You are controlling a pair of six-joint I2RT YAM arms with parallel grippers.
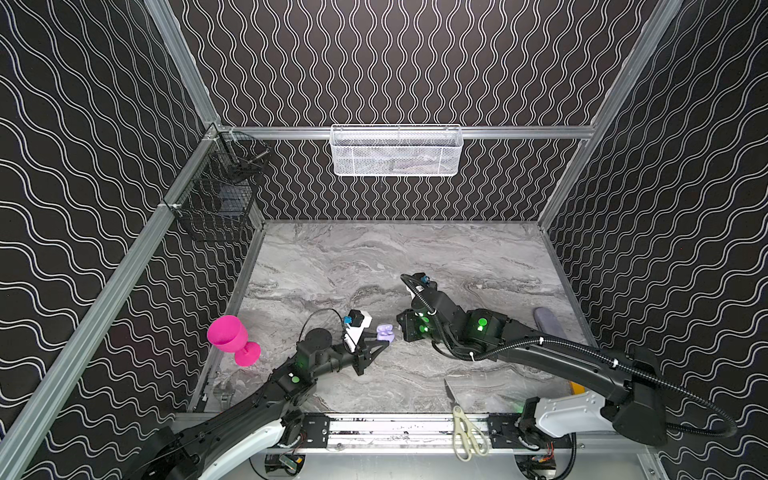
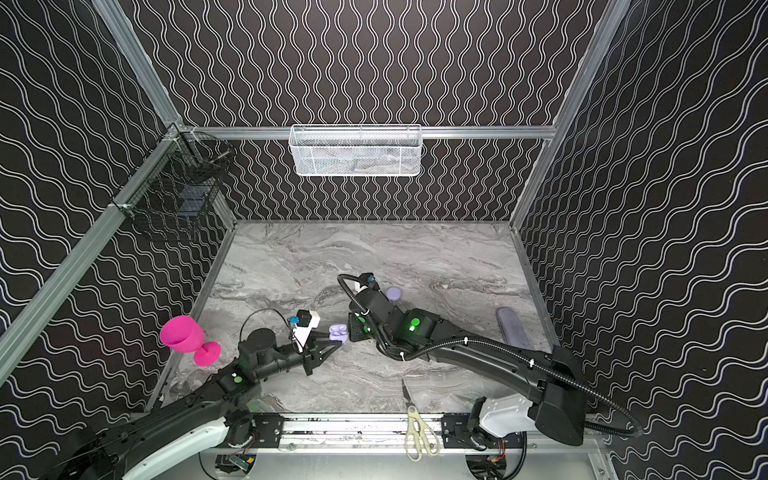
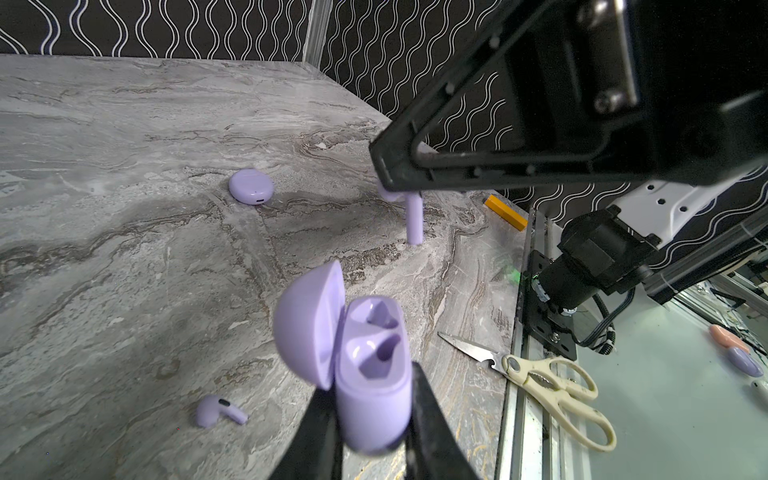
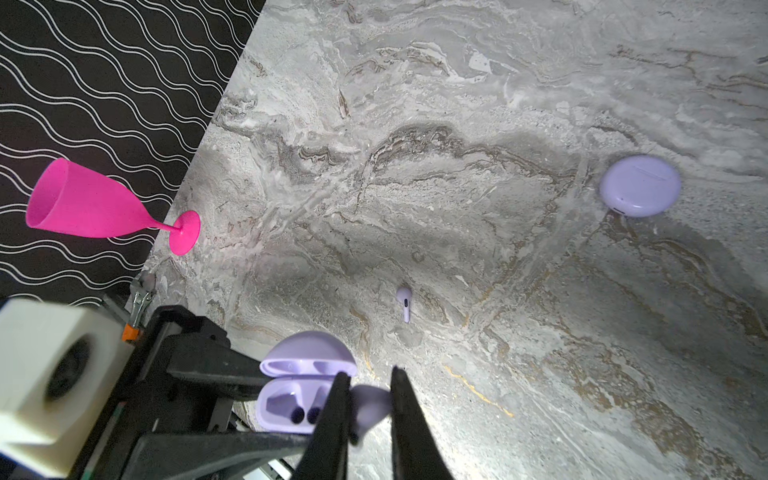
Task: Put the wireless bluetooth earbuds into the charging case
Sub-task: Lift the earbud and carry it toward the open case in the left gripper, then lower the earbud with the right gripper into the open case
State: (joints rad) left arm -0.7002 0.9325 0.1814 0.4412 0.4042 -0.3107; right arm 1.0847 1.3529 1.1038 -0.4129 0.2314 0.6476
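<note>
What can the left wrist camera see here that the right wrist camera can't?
Only the left wrist view shows the scissors at the table's edge and a yellow block. It also gives a clear side look at the held earbud, with its stem hanging down.

Only the right wrist view shows the pink goblet.

Both show the open charging case with both sockets empty, the closed round case, the held earbud, and a loose earbud lying on the table.
</note>
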